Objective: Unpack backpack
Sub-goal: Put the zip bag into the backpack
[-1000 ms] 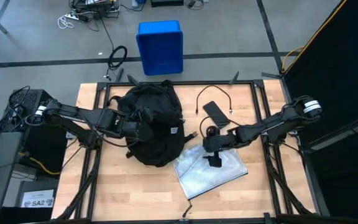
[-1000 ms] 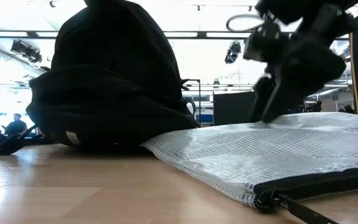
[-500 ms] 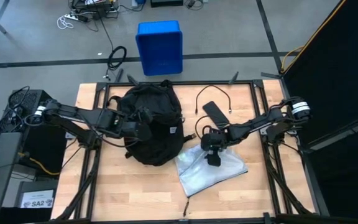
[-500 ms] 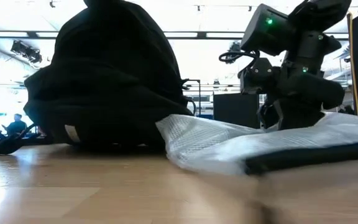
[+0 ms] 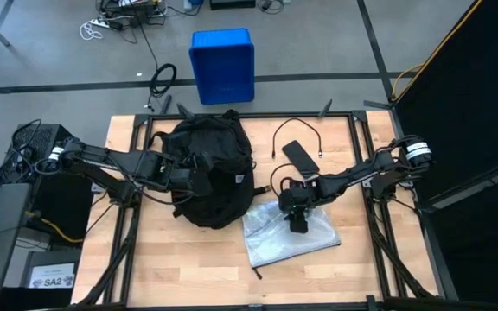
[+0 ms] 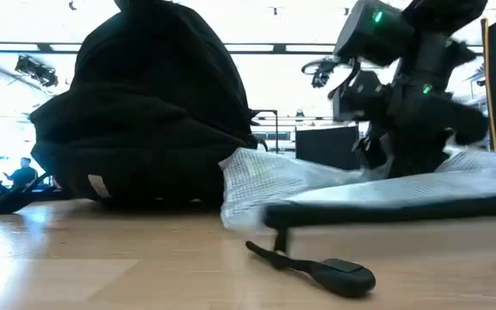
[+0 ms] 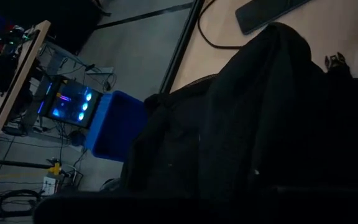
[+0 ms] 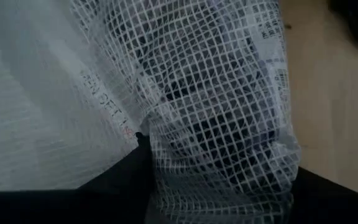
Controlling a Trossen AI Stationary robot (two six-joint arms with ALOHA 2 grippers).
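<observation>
The backpack (image 5: 207,177) sits upright on the left half of the table (image 5: 158,268), its rounded top toward the far edge. My left gripper (image 5: 204,183) is at the top middle of it, high over the table, fingers fully closed on the black fabric; in my left wrist view the dark cloth (image 7: 266,124) fills about the lower right half, with the blue bin (image 7: 114,124) on the floor beyond it.

My right gripper (image 5: 296,223) is away from the backpack, just to its right, down on the white mesh pouch (image 5: 288,238) that lies flat on the table beside the pack's lower right corner. In my right wrist view the mesh (image 8: 216,93) bunches up between my fingers, so I am pinching a fold of it, fingers partway closed. A phone (image 5: 300,158) and a thin cable (image 5: 296,125) lie beyond my right arm, apart from the pack.

Compared with a second ago, my right fingers have narrowed from wide open onto the pouch. The pouch has shifted: its near edge is drawn in and its zipper pull (image 6: 334,274) now lies out on the wood. The backpack and my left gripper have not moved.
</observation>
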